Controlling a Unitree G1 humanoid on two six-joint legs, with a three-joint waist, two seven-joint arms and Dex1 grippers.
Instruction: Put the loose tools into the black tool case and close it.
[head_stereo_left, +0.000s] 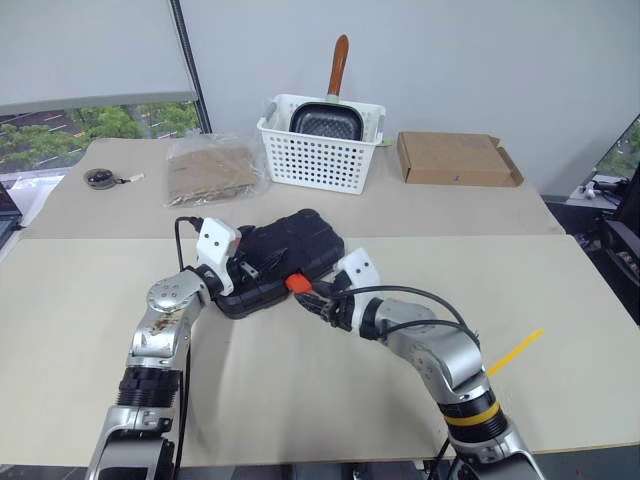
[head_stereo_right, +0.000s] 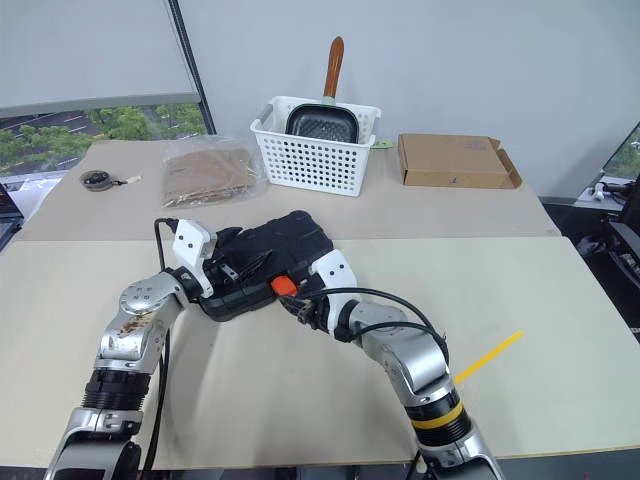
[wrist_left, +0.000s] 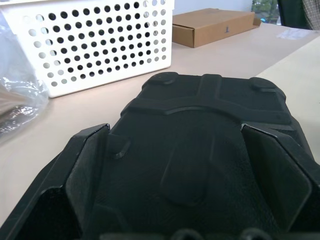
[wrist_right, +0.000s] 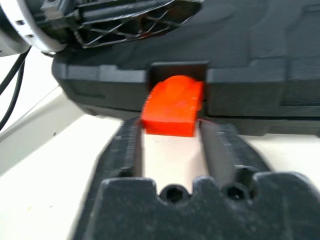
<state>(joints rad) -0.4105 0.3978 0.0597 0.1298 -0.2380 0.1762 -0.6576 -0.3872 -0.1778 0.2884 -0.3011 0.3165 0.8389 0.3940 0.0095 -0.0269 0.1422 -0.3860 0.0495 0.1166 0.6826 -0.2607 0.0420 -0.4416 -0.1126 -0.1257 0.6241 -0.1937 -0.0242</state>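
Right claw (wrist_right: 170, 145) is the closest thing to any camera here: its wrist view has the two black fingers (wrist_right: 125, 150) sitting narrowly apart with the orange latch (wrist_right: 172, 107) of the black tool case (head_stereo_left: 285, 255) poking in between the tips. The pads look like they're right up against the latch's sides, but I can't tell for sure if they're actually pinching it. That same view also catches part of the other arm's hardware over the case's top edge.

From the head views, the case lies shut, lid down, on the near tabletop (head_stereo_left: 300, 390), roughly in the middle, latch facing the robot. The left claw (head_stereo_left: 245, 265) is at the case's left end, spread wide, and its wrist view shows the fingers (wrist_left: 90, 165) flanking the textured black lid with the lid filling the gap between them. Can't tell if they're touching the sides.

Further out on the far tabletop: a white perforated basket (head_stereo_left: 320, 150) with a dark square pan (head_stereo_left: 325, 122) in it, orange-brown handle sticking up. A clear bag with something brown (head_stereo_left: 208, 168) sits left of the basket, a flat cardboard box (head_stereo_left: 455, 158) right of it. Way off left there's a small round greyish thing (head_stereo_left: 100, 178). A yellow strip (head_stereo_left: 515, 352) lies on the tabletop near the right arm.
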